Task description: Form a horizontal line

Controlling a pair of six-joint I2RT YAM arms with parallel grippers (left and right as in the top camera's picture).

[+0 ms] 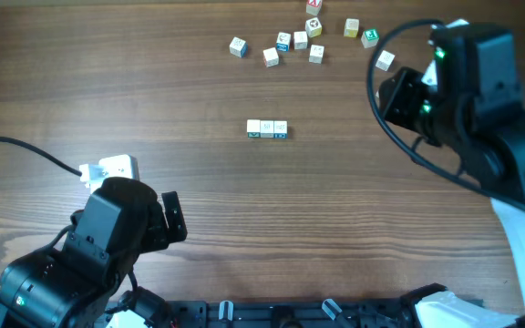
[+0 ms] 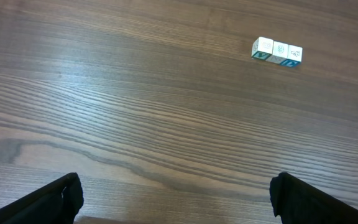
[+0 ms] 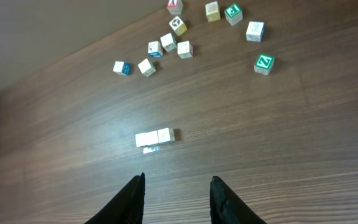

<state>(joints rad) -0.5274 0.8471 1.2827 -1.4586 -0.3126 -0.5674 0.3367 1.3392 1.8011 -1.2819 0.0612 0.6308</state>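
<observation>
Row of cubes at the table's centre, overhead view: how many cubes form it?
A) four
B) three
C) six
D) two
B: the row is three white cubes touching edge to edge, well apart from the loose cubes scattered beyond it.
</observation>
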